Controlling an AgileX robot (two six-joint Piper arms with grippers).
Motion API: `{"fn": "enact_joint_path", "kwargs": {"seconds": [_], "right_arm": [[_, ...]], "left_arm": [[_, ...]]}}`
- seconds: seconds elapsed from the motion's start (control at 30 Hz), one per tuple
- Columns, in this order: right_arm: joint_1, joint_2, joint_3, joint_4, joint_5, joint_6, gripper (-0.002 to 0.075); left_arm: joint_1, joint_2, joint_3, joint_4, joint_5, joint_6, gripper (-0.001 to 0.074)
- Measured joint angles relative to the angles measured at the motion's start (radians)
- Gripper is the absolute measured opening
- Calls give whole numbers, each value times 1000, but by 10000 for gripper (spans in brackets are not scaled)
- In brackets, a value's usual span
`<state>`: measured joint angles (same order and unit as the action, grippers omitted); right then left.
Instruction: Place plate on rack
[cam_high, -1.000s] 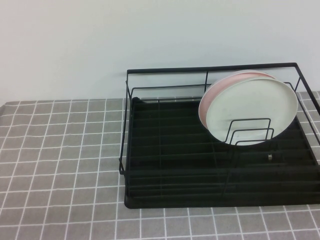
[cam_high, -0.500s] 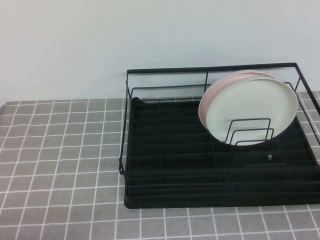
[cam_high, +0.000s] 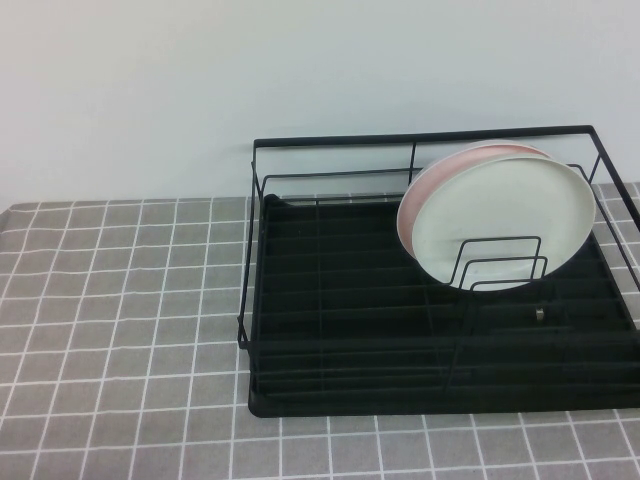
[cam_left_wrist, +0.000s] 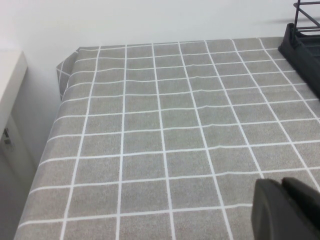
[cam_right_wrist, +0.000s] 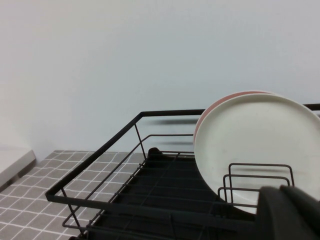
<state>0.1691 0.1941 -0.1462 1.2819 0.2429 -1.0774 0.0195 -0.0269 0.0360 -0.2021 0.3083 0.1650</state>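
Observation:
The white plate (cam_high: 505, 225) stands upright on edge in the black wire rack (cam_high: 350, 330), behind the wire dividers (cam_high: 500, 262) at the rack's right side. A pale pink plate (cam_high: 428, 188) stands just behind it, touching or nearly so. Neither arm shows in the high view. The right wrist view shows the white plate (cam_right_wrist: 250, 140), the pink plate (cam_right_wrist: 216, 106) and the rack (cam_right_wrist: 170, 112); my right gripper (cam_right_wrist: 280, 192) is shut and empty, off in front of the rack. My left gripper (cam_left_wrist: 281, 184) is shut and empty over the tablecloth, with the rack's corner (cam_left_wrist: 302, 42) far off.
A grey checked tablecloth (cam_high: 120, 300) covers the table to the left of and in front of the rack. The table's left edge (cam_left_wrist: 60, 100) drops off beside a white ledge (cam_left_wrist: 10, 80). A pale wall stands behind the rack.

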Motion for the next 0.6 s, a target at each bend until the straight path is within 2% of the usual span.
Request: {"fn": "enact_joint_path", "kwargs": {"seconds": [0.2,0.3,0.43,0.6], "right_arm": [[0,0,0,-46,-17,-26,1],[0,-42,-14,-238,-38,20,1],[0,-127,-17,-567,-53,308,1],[0,-170,-17,-1108,47,846,1]], "left_arm": [[0,0,0,0,0,0,0],[0,0,0,0,0,0,0],[0,0,0,0,0,0,0],[0,0,0,0,0,12,0]]}}
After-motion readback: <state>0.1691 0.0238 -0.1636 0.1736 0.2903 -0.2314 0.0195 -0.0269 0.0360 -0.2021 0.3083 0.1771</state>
